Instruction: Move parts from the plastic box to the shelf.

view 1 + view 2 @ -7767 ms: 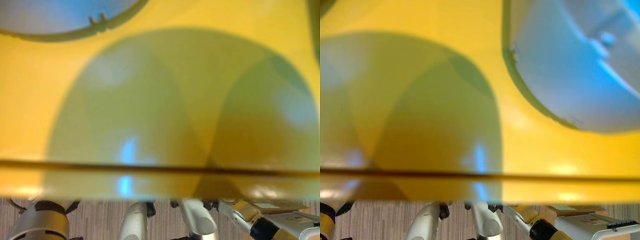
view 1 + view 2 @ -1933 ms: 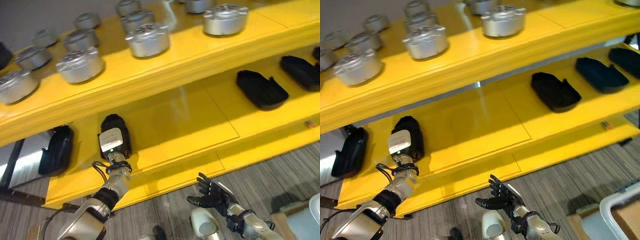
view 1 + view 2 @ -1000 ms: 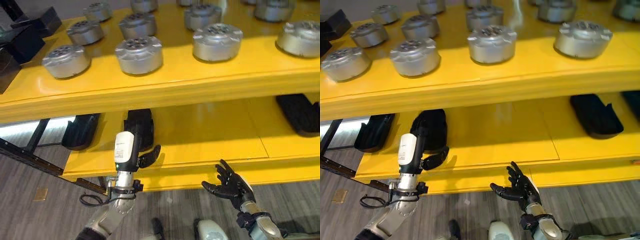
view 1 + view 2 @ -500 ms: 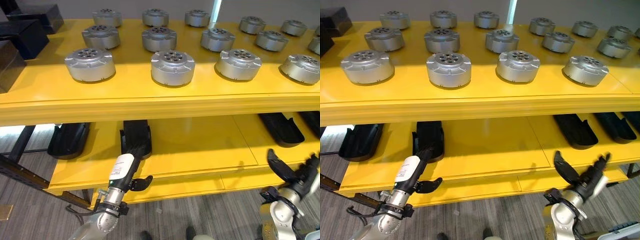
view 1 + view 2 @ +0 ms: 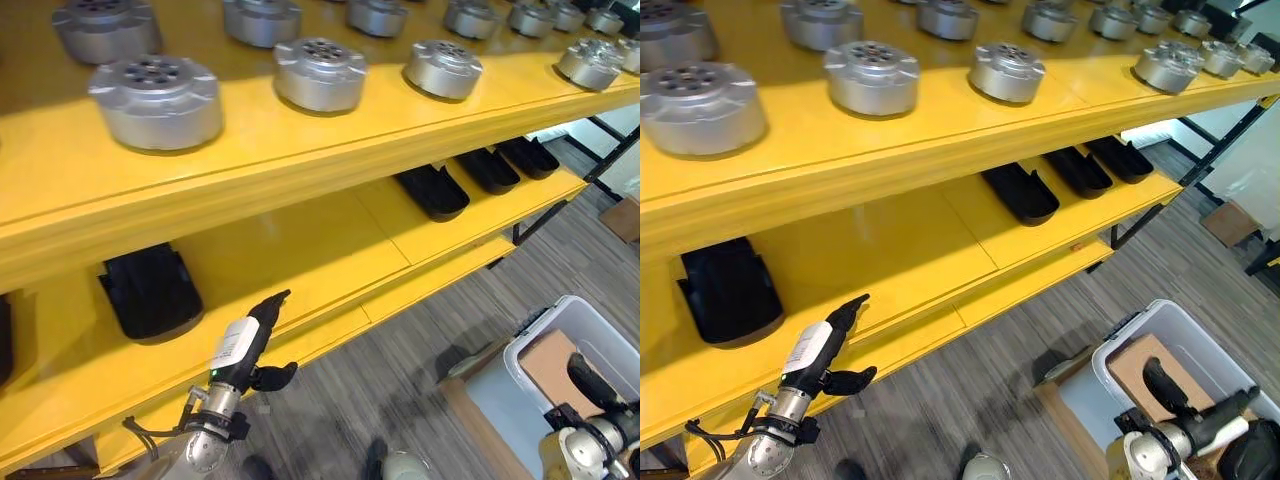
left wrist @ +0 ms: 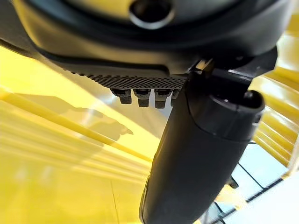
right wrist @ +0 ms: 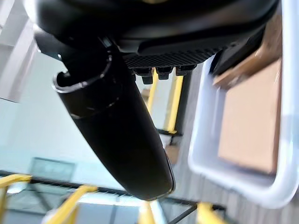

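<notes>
- The left hand [image 5: 243, 343] hangs in front of the lower board of the yellow shelf [image 5: 330, 255], fingers straight and pointing up at the board's edge, thumb standing off to the side; it holds nothing.
- In the left wrist view that hand's thumb [image 6: 196, 154] juts out free over the yellow boards, with the fingertips [image 6: 140, 96] in a short row beside it and nothing between them.
- The right hand [image 5: 1185, 400] is low on the right, above the white plastic box [image 5: 1110, 360] that stands on the grey floor [image 5: 990, 400]; it looks extended with nothing in its grasp, though it is partly cut off at the edge there.
- The right wrist view shows the right thumb [image 7: 117, 126] sticking out clear, and past it the box's white rim [image 7: 233, 177] with a brown cardboard-like sheet [image 7: 252, 116] inside.
- Black parts already lie on the lower board: 1 black part [image 5: 150, 290] just behind and to the left of the left hand, and a row of 3 black parts [image 5: 1055, 175] farther right, side by side.
- Round silver housings [image 5: 157, 98] stand in rows on the upper board, well apart from both hands.
- I cannot tell whether any black part lies in the box beside the brown sheet.
</notes>
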Tool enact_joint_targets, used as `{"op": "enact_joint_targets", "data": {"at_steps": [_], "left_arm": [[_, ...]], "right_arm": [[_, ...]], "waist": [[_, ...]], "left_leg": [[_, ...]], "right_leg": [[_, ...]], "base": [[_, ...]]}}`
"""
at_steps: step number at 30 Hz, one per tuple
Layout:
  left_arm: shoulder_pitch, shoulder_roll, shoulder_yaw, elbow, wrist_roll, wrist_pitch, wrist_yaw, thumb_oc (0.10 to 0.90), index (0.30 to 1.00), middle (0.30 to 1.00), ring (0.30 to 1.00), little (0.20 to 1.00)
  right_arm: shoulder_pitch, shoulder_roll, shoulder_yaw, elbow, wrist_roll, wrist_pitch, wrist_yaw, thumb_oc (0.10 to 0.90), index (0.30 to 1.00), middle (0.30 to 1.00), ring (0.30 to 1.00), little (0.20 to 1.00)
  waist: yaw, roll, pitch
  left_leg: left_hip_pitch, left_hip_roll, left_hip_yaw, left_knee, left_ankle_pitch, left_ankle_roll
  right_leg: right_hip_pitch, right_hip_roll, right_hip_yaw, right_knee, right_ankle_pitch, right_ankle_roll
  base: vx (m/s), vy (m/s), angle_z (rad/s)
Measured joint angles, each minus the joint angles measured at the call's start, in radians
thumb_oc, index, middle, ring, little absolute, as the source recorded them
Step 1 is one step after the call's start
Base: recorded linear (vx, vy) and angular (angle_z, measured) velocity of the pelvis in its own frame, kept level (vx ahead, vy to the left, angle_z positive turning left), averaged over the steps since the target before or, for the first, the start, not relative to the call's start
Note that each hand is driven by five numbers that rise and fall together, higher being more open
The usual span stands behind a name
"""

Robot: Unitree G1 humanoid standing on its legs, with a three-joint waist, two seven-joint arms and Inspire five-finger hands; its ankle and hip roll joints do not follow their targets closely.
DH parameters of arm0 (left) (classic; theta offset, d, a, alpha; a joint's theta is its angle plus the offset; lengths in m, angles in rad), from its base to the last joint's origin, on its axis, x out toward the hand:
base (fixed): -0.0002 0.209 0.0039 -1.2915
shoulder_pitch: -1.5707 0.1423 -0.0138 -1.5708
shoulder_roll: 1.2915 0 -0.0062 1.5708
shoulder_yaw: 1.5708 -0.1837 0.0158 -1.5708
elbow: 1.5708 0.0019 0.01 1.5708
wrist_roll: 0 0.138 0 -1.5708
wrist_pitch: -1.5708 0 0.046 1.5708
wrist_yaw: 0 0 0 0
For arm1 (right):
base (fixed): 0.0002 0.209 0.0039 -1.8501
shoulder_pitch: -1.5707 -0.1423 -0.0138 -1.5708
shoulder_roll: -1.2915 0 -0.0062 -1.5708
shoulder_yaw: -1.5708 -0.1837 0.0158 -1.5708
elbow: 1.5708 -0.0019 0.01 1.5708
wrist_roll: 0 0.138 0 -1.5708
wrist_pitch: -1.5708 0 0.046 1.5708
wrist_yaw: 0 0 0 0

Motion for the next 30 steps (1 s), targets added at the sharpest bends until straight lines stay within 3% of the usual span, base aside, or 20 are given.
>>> {"op": "enact_joint_targets", "data": {"at_steps": [3, 4, 6, 8, 9, 10, 11, 12, 13, 14, 15, 17, 18, 19, 21, 22, 23, 26, 30], "left_arm": [[0.018, -0.001, 0.001, 0.003, -0.035, 0.016, 0.047, 0.9, 1.0, 1.0, 1.0, 1.0], [0.017, -0.005, 0.008, 0.003, -0.046, 0.017, 0.069, 0.9, 1.0, 1.0, 1.0, 1.0], [0.046, -0.035, 0.072, 0.011, -0.082, 0.025, 0.122, 0.9, 1.0, 1.0, 1.0, 1.0], [0.057, -0.081, 0.134, 0.054, -0.115, 0.031, 0.174, 0.9, 1.0, 1.0, 1.0, 1.0], [0.063, -0.108, 0.151, 0.054, -0.148, 0.037, 0.188, 0.9, 1.0, 1.0, 1.0, 1.0], [0.063, -0.101, 0.163, 0.022, -0.149, 0.023, 0.193, 0.9, 1.0, 1.0, 1.0, 1.0], [0.071, -0.104, 0.17, 0.006, -0.153, 0.017, 0.2, 0.9, 1.0, 1.0, 1.0, 1.0], [0.09, -0.109, 0.184, -0.016, -0.165, 0.009, 0.219, 0.9, 1.0, 1.0, 1.0, 1.0], [0.114, -0.108, 0.183, -0.027, -0.183, 0.002, 0.239, 0.9, 1.0, 1.0, 1.0, 1.0], [0.113, -0.108, 0.181, -0.026, -0.182, -0.002, 0.241, 0.9, 1.0, 1.0, 1.0, 1.0], [0.095, -0.112, 0.182, -0.025, -0.184, -0.004, 0.24, 0.9, 1.0, 1.0, 1.0, 1.0], [0.056, -0.112, 0.185, -0.017, -0.189, -0.005, 0.239, 0.9, 1.0, 1.0, 1.0, 1.0], [-0.011, -0.113, 0.19, 0.013, -0.19, -0.016, 0.225, 0.9, 1.0, 1.0, 1.0, 1.0], [-0.042, -0.112, 0.192, 0.031, -0.19, -0.022, 0.215, 0.9, 1.0, 1.0, 1.0, 1.0], [-0.069, -0.114, 0.193, 0.04, -0.19, -0.022, 0.195, 0.9, 1.0, 1.0, 1.0, 1.0], [-0.075, -0.12, 0.19, 0.032, -0.187, -0.024, 0.176, 0.9, 1.0, 1.0, 1.0, 1.0], [-0.077, -0.136, 0.184, 0.02, -0.186, -0.027, 0.161, 0.9, 1.0, 1.0, 1.0, 1.0], [-0.066, -0.182, 0.177, 0.021, -0.186, -0.022, 0.154, 0.9, 1.0, 1.0, 1.0, 1.0], [-0.015, -0.192, 0.16, 0.022, -0.188, -0.018, 0.154, 0.9, 1.0, 1.0, 1.0, 1.0]], "right_arm": [[-0.088, -0.017, 0.013, 0.0, 0.002, 0.0, -0.009, 0.9, 1.0, 1.0, 1.0, 1.0], [-0.103, -0.014, 0.015, -0.001, 0.002, 0.002, -0.014, 0.9, 1.0, 1.0, 1.0, 1.0], [-0.134, 0.0, 0.064, -0.018, 0.001, 0.024, -0.011, 0.9, 1.0, 1.0, 1.0, 1.0], [-0.112, 0.001, 0.104, -0.031, -0.016, 0.037, -0.002, 0.9, 1.0, 1.0, 1.0, 1.0], [-0.073, -0.009, 0.098, -0.034, -0.039, 0.037, -0.005, 0.9, 1.0, 1.0, 1.0, 1.0], [-0.07, -0.025, 0.08, -0.026, -0.042, 0.042, -0.015, 0.9, 1.0, 1.0, 1.0, 1.0], [-0.079, -0.029, 0.075, -0.02, -0.041, 0.041, -0.015, 0.9, 1.0, 1.0, 1.0, 1.0], [-0.111, -0.044, 0.092, 0.02, -0.04, 0.037, 0.0, 0.9, 1.0, 1.0, 1.0, 1.0], [-0.158, -0.065, 0.11, 0.069, -0.038, 0.038, 0.028, 0.9, 1.0, 1.0, 1.0, 1.0], [-0.18, -0.086, 0.105, 0.084, -0.029, 0.037, 0.043, 0.9, 1.0, 1.0, 1.0, 1.0], [-0.178, -0.101, 0.082, 0.09, -0.013, 0.034, 0.061, 0.9, 1.0, 1.0, 1.0, 1.0], [-0.148, -0.105, 0.041, 0.098, 0.013, 0.034, 0.077, 0.9, 1.0, 1.0, 1.0, 1.0], [-0.076, -0.096, 0.014, 0.077, 0.029, 0.032, 0.08, 0.9, 1.0, 1.0, 1.0, 1.0], [-0.05, -0.09, 0.006, 0.06, 0.042, 0.032, 0.081, 0.9, 1.0, 1.0, 1.0, 1.0], [-0.017, -0.087, 0.004, 0.035, 0.049, 0.032, 0.084, 0.9, 1.0, 1.0, 1.0, 1.0], [0.007, -0.081, 0.006, 0.005, 0.047, 0.031, 0.089, 0.9, 1.0, 1.0, 1.0, 1.0], [0.022, -0.064, 0.011, -0.036, 0.043, 0.031, 0.094, 0.9, 1.0, 1.0, 1.0, 1.0], [0.038, -0.044, 0.087, -0.111, 0.018, 0.03, 0.114, 0.9, 1.0, 1.0, 1.0, 1.0], [0.038, -0.043, 0.115, -0.111, 0.013, 0.031, 0.139, 0.9, 1.0, 1.0, 1.0, 1.0]], "waist": [[0.006, 0.055, 0.021], [0.0, 0.064, 0.021], [0.018, 0.075, 0.022], [0.026, 0.059, 0.022], [0.027, 0.044, 0.015], [0.025, 0.029, 0.021], [0.025, 0.018, 0.026], [0.056, -0.006, 0.029], [0.094, -0.018, 0.028], [0.1, -0.007, 0.03], [0.061, 0.004, 0.037], [0.025, 0.022, 0.03], [-0.021, 0.012, 0.022], [-0.041, 0.009, 0.02], [-0.065, 0.018, 0.019], [-0.081, 0.035, 0.019], [-0.115, 0.05, 0.018], [-0.114, 0.06, 0.016], [-0.088, 0.079, 0.004]], "left_leg": [[-0.016, 0.048, 0.006, 0.062, -0.002, -0.035], [-0.022, 0.07, 0.026, 0.093, -0.005, -0.082], [-0.021, 0.147, 0.054, 0.158, -0.018, -0.102], [0.033, 0.212, 0.06, 0.216, -0.011, -0.113], [0.061, 0.237, 0.017, 0.248, 0.013, -0.087], [0.057, 0.181, -0.146, 0.168, -0.053, -0.152], [0.06, 0.119, -0.26, 0.114, -0.073, -0.157], [0.084, 0.01, -0.474, 0.048, -0.112, -0.126], [0.1, -0.071, -0.614, 0.014, -0.144, -0.099], [0.086, -0.099, -0.66, 0.004, -0.153, -0.102], [0.057, -0.087, -0.666, 0.008, -0.149, -0.101], [0.037, -0.064, -0.641, 0.011, -0.119, -0.109], [-0.009, -0.06, -0.57, 0.074, -0.124, -0.104], [-0.017, -0.064, -0.541, 0.094, -0.128, -0.096], [-0.007, -0.06, -0.509, 0.08, -0.127, -0.097], [0.012, -0.05, -0.484, 0.052, -0.117, -0.1], [0.04, -0.052, -0.444, 0.016, -0.055, -0.105], [0.075, -0.089, -0.379, -0.026, -0.053, -0.079], [0.079, -0.118, -0.391, -0.026, -0.071, -0.056]], "right_leg": [[-0.007, 0.04, 0.006, -0.064, -0.014, -0.044], [-0.017, 0.056, -0.01, -0.091, -0.033, -0.074], [-0.062, 0.103, -0.062, -0.069, -0.034, -0.12], [-0.076, 0.123, -0.196, 0.006, -0.099, -0.208], [-0.051, 0.152, -0.109, -0.016, -0.105, -0.222], [-0.062, 0.168, -0.026, -0.049, -0.086, -0.228], [-0.064, 0.181, 0.032, -0.068, -0.057, -0.244], [-0.08, 0.19, 0.15, -0.078, -0.032, -0.251], [-0.079, 0.209, 0.271, -0.112, 0.003, -0.249], [-0.064, 0.231, 0.325, -0.148, 0.018, -0.231], [-0.04, 0.253, 0.339, -0.167, 0.03, -0.229], [-0.011, 0.279, 0.37, -0.186, 0.032, -0.232], [0.001, 0.276, 0.385, -0.193, 0.026, -0.234], [0.0, 0.269, 0.387, -0.193, 0.025, -0.231], [0.004, 0.261, 0.373, -0.202, 0.039, -0.213], [0.006, 0.26, 0.363, -0.215, 0.055, -0.201], [0.015, 0.253, 0.365, -0.239, 0.069, -0.182], [0.016, 0.193, 0.304, -0.262, 0.084, -0.143], [0.022, 0.165, 0.297, -0.257, 0.086, -0.129]], "base": [[-0.21, -0.634, -0.69], [-0.16, -0.526, -0.94], [-0.11, -0.53, -1.23], [-0.04, -0.461, -1.42], [0.06, -0.2, -1.85], [0.11, -0.003, -1.83], [0.11, -0.033, -2.18], [0.06, -0.058, -2.77], [0.0, -0.055, -3.26], [-0.04, -0.03, -2.56], [-0.05, 0.02, -1.5], [-0.01, 0.099, -0.8], [0.01, 0.124, -0.76], [0.01, 0.093, -0.77], [-0.01, 0.039, -0.74], [-0.03, 0.008, -0.77], [-0.03, -0.002, -0.71], [-0.01, -0.002, -0.54], [-0.03, -0.138, 0.05]]}}
